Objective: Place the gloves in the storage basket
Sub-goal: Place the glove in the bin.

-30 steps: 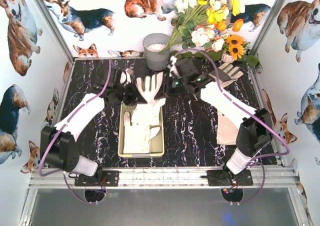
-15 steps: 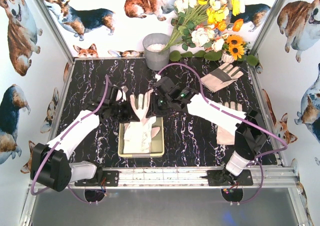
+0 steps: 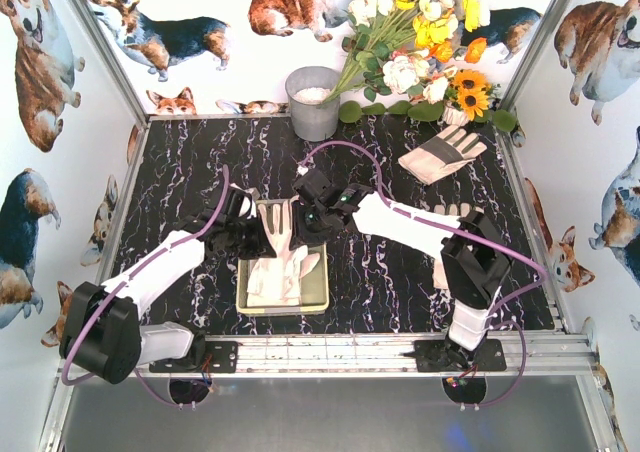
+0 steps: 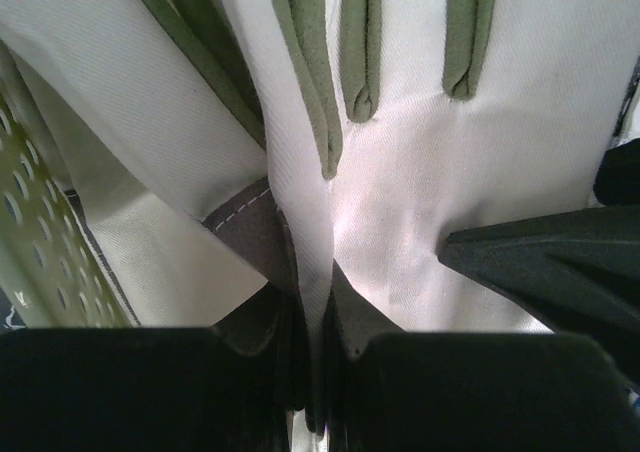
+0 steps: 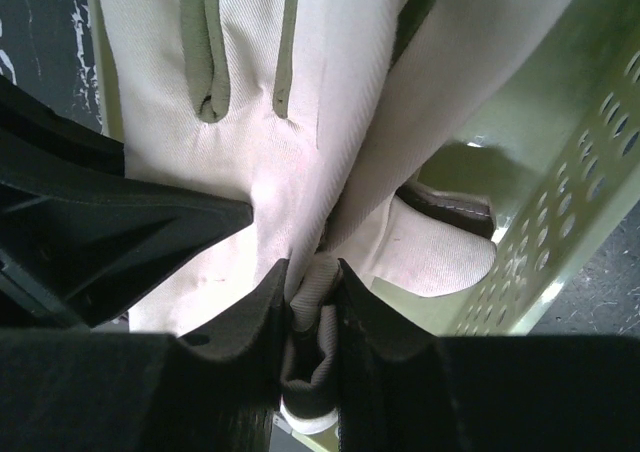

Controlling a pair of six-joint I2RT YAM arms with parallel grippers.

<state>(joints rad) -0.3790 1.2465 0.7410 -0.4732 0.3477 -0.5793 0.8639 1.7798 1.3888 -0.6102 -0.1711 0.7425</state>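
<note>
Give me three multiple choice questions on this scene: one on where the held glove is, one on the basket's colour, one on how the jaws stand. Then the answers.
1. Where is the held glove?
A) over the basket's far end
B) flat in the basket's near end
C) right of the basket

2. What colour is the basket?
A) red
B) pale yellow-green
C) blue

3. How do the jaws of the two grippers stand?
A) both open
B) one open
C) both shut on the held glove

Answers:
1 A: it hangs above the far end.
2 B: the perforated wall shows it.
3 C: the left gripper and the right gripper each pinch its fabric.
</note>
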